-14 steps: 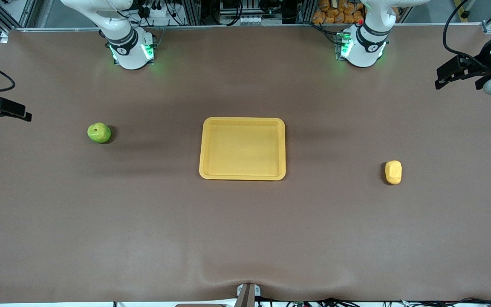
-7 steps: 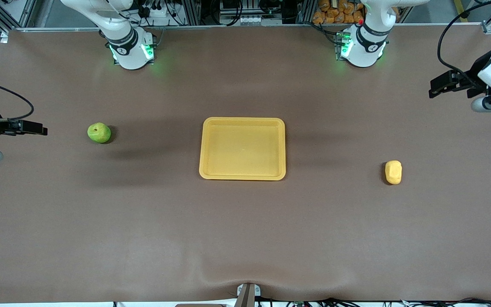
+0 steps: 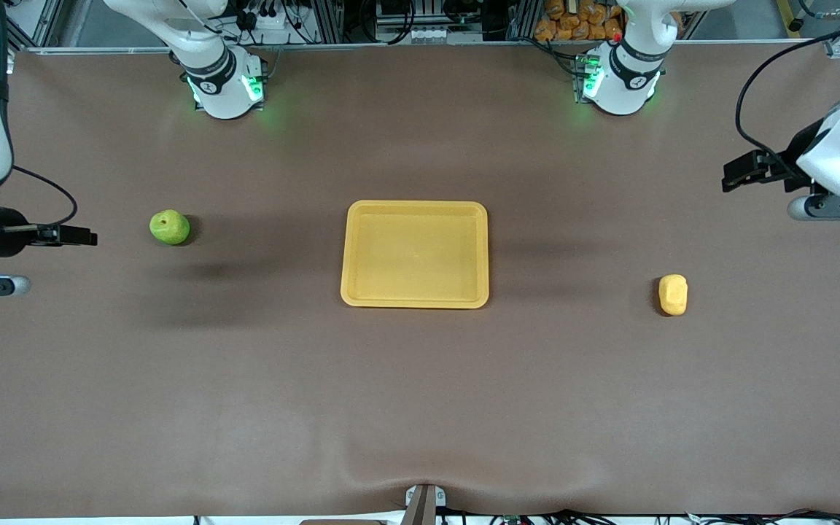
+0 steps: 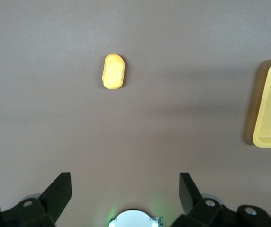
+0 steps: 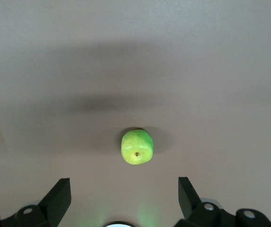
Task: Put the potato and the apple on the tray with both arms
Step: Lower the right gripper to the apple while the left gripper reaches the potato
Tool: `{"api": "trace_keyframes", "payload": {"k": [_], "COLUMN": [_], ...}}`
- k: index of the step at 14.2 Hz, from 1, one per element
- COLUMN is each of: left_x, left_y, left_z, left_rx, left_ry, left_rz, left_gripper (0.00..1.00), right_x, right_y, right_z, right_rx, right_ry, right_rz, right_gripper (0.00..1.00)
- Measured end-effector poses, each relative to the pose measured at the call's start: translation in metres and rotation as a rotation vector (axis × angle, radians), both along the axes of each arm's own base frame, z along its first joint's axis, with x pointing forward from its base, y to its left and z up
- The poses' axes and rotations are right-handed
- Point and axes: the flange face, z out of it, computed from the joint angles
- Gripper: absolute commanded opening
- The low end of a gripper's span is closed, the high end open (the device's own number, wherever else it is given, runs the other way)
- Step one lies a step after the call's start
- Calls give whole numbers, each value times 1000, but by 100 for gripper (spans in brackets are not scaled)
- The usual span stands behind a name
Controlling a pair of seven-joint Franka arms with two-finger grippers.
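We find the potato [image 3: 673,294] lying alone on the brown surface [image 3: 420,408] toward the left arm's end, well apart from the tray [image 3: 415,300] and slightly nearer the front camera than the tray's middle. The apple [image 3: 169,227] sits toward the right arm's end, stem dimple up, also well apart from the tray — which lies bare at the middle of the surface, between the two. Our left tool [image 3: 739,175] hangs in the air over the surface at the left arm's end, fingers spread wide, gripping nothing; in its wrist view the potato [image 4: 113,71] shows ahead of the fingers. Our right tool [image 3: 84,236] hovers near the apple, likewise spread open and empty, with the apple [image 5: 137,146] between its fingertips in the wrist view.
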Motion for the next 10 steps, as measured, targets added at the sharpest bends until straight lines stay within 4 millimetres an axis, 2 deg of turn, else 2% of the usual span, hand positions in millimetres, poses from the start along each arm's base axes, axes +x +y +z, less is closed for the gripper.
{"api": "trace_keyframes", "payload": {"k": [5,10], "left_x": [6,10], "left_y": [4,7], "left_z": [-35,-77], "left_rx": [-2,4], "left_ry": [-28,-44], "left_rz": [3,0], "left_gripper": [100,100], "right_x": [-14,-37], "right_y": [-1,-1], "right_z": [-40,-72], "right_rx": [2,1], "right_ry": [4,-23], "right_rz": [-7,-13], "right_gripper": [100,100]}}
